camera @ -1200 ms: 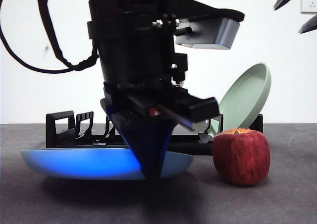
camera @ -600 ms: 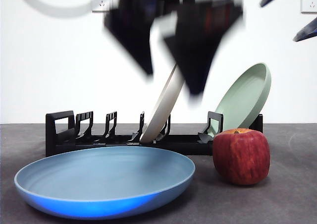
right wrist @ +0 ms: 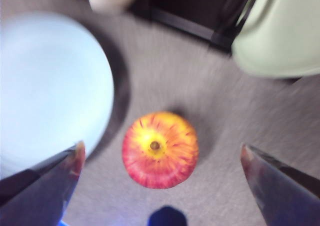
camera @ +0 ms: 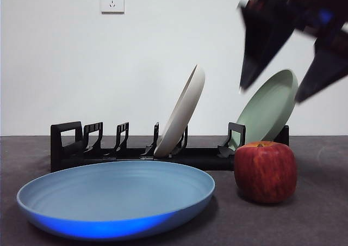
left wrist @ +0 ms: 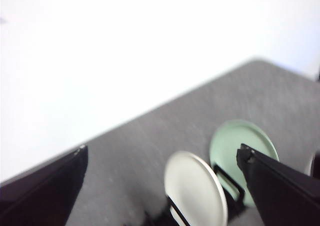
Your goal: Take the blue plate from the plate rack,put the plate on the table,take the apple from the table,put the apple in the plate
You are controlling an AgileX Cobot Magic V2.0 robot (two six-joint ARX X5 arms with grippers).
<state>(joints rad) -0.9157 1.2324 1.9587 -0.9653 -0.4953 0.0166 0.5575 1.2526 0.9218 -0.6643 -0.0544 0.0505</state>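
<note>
The blue plate [camera: 114,194] lies flat on the table [camera: 318,221] in front of the plate rack [camera: 109,151]. The apple [camera: 265,171] stands upright on the table just right of it, apart from it. My right gripper [camera: 271,93] is open and empty, blurred, just above the apple. In the right wrist view the apple [right wrist: 160,148] lies between the open jaws of that gripper [right wrist: 161,147], with the blue plate [right wrist: 45,86] beside it. My left gripper [left wrist: 162,148] is open, empty and high above the rack, out of the front view.
A cream-white plate [camera: 182,112] and a sage-green plate [camera: 269,107] lean in the rack behind the apple. Both show in the left wrist view, cream [left wrist: 195,188] and green [left wrist: 240,146]. A wall socket [camera: 112,0] is on the white wall.
The left gripper let go of the blue plate and rose out of the front view. The right gripper came down from the top right corner to above the apple.
</note>
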